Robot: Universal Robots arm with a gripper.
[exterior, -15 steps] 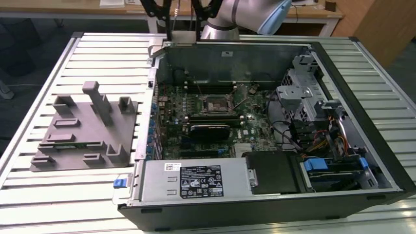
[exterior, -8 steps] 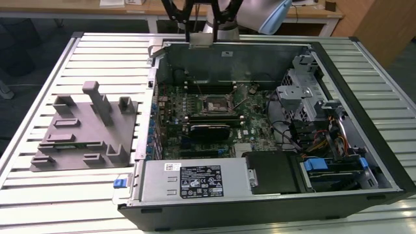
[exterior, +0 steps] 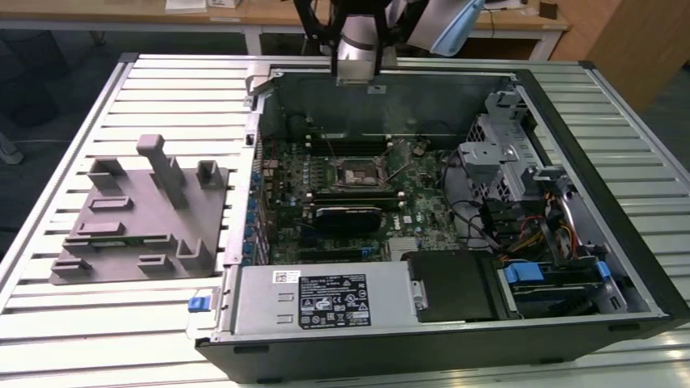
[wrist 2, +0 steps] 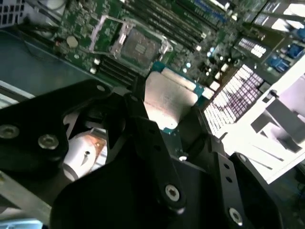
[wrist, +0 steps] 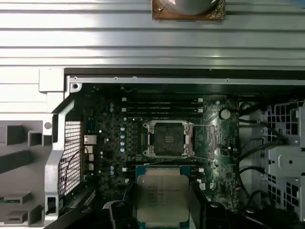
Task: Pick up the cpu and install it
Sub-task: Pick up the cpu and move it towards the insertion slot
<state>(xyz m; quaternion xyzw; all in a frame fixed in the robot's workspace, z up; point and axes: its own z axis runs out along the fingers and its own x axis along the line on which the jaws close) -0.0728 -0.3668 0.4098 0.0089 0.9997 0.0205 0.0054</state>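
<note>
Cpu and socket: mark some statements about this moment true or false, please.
1. The gripper holds the cpu. True.
2. The cpu sits in the socket. False: the socket is empty, and the cpu is in the gripper, apart from it.
3. The case is open. True.
4. The grey fixture lies on the exterior view's right of the case. False: it lies on that view's left.

You find a black printed label (exterior: 334, 301) and a small white sticker (exterior: 286, 276) on the power supply housing (exterior: 262, 314); neither is legible. Faint print on the cpu (wrist: 162, 196) lid cannot be read.
</note>
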